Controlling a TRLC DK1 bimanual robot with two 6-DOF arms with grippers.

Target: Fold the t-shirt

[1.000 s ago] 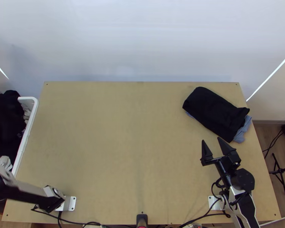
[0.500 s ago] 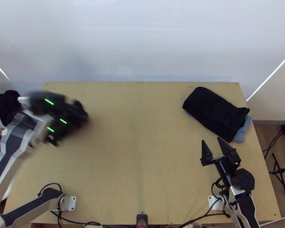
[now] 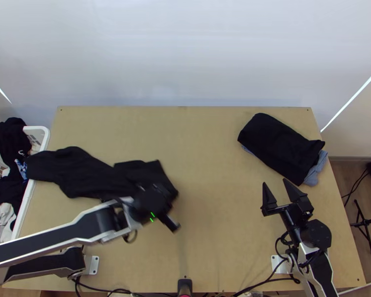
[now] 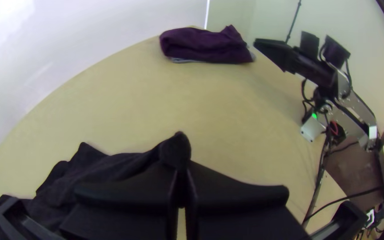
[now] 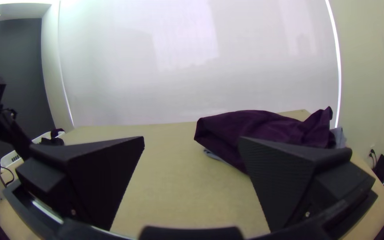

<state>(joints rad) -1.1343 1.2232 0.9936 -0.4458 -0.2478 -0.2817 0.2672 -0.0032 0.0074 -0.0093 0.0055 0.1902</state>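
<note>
Top view: the t-shirt (image 3: 81,173), black, is laid in a loose, bunched length across the left part of the table (image 3: 210,148). One end is draped over the rim of the white basket (image 3: 43,148); the other is extended toward the table's middle, where it is partly covered by the left gripper (image 3: 158,200). Left wrist view: the two flat black fingers are brought together, and a bunched portion of the black fabric is pinched at their tips; which part of the garment is gripped cannot be told. Several wrinkles are seen in the cloth beside the fingers.

The right gripper (image 3: 275,183) is positioned above the right part of the table, near the folded dark cloth (image 3: 282,148). Its fingers are held widely apart, as is also shown in the right wrist view. The dark cloth is folded into a compact, oblong bundle and is set obliquely at the table's far right; a grey-blue cloth (image 3: 315,173) is seen beneath it, with its edge exposed on the right. In the basket, further black garments (image 3: 2,193) and a whitish cloth (image 3: 6,216) are contained. Black cables (image 3: 104,289) are strung along the table's near edge.
</note>
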